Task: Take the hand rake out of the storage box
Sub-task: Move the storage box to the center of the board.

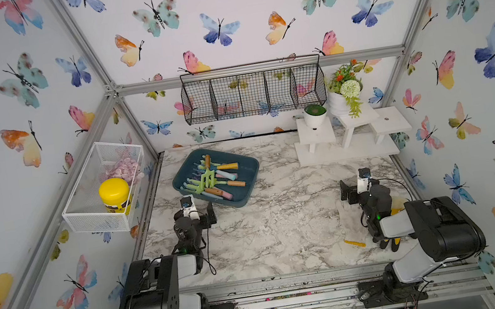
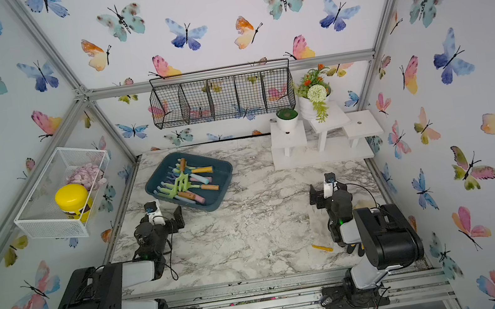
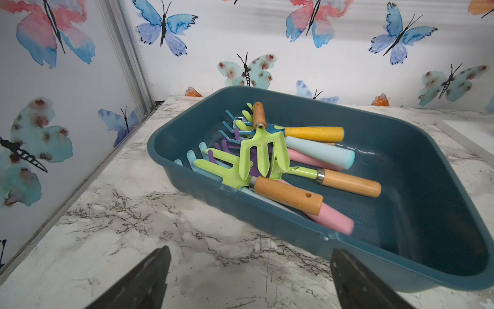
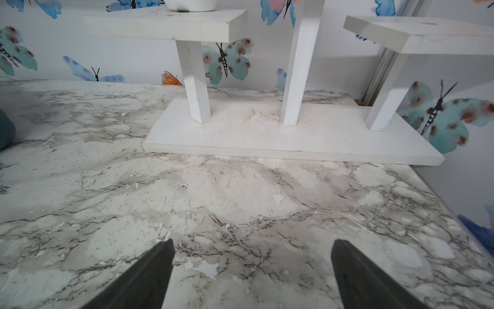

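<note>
Ahead, hand rake (image 3: 263, 149) lies beyond spread left jaws.

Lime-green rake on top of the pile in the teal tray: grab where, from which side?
Take its wooden handle, likely from above with the left gripper, jaws across the handle. The lime-green rake lies topmost in the teal tray, handle uncovered and pointing away from that gripper; its flat tined head overlaps other rakes and offers little to pinch.
</note>
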You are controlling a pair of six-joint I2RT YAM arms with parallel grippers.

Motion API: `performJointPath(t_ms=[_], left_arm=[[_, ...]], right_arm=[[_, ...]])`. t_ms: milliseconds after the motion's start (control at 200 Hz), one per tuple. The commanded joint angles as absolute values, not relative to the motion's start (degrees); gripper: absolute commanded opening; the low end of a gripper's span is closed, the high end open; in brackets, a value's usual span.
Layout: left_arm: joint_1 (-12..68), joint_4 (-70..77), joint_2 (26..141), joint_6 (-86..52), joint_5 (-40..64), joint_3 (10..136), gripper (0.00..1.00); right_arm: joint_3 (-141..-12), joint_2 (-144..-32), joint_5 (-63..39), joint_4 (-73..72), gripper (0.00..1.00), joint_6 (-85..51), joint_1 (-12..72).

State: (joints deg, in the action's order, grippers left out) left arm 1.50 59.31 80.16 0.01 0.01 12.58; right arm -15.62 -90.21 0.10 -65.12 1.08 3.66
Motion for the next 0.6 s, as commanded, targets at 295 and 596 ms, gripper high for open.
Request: performJointPath(t_ms=[295, 596], left_arm=[[1.2, 59.92, 80.43, 0.18, -0.15, 12.73, 0.98], [3.21, 45.56, 70.18, -3.46, -11.09, 16.12, 0.99]], right_arm=[[-15.62, -90.06, -0.54, -66.09, 0.98, 0.8, 3.34], [-14.76, -76.81, -3.83, -56.04, 0.98, 0.15, 3.34]])
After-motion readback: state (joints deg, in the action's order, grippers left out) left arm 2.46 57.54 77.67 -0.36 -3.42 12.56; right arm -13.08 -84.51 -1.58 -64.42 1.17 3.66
